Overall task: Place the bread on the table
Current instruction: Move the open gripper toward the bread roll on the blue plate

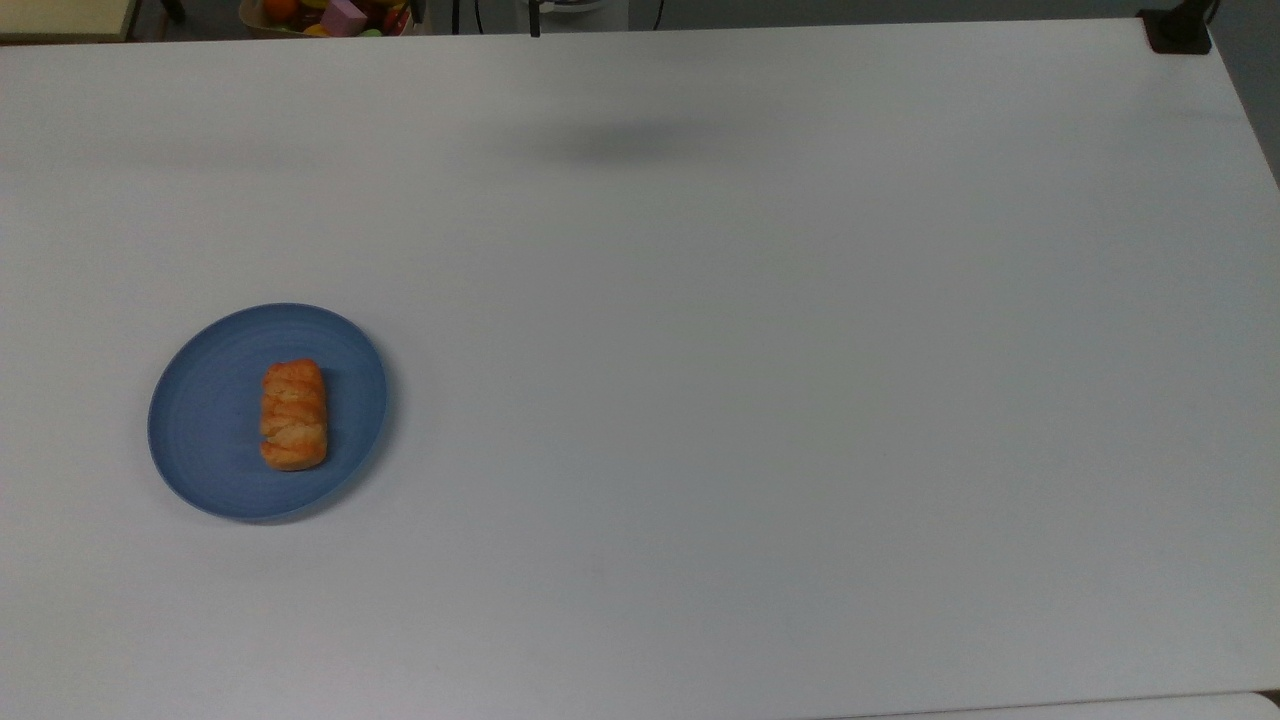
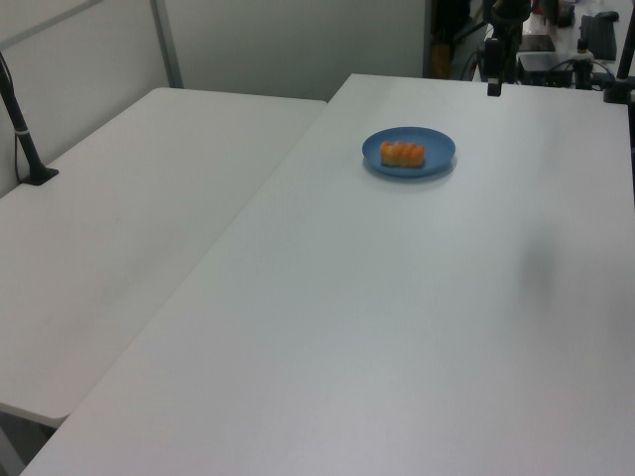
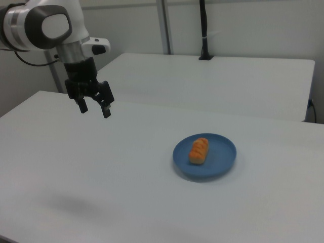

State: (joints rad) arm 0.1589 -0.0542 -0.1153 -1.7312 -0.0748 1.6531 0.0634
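Bread (image 1: 294,415) lies on the blue plate (image 1: 200,420), not yet on the bench (image 1: 760,400); gripper (image 3: 94,108) released, empty, hanging well apart; bread judged light, soft, crushable; grasp gently across its short middle.

At the top edge of the top view, upper left, a bowl of coloured toys (image 1: 330,17) was cut off, its contents too small to name. In the right view, the arm (image 3: 35,25) ran off the upper left of the frame. In the left view's upper right, dark equipment (image 2: 556,40) was cropped and indistinct.
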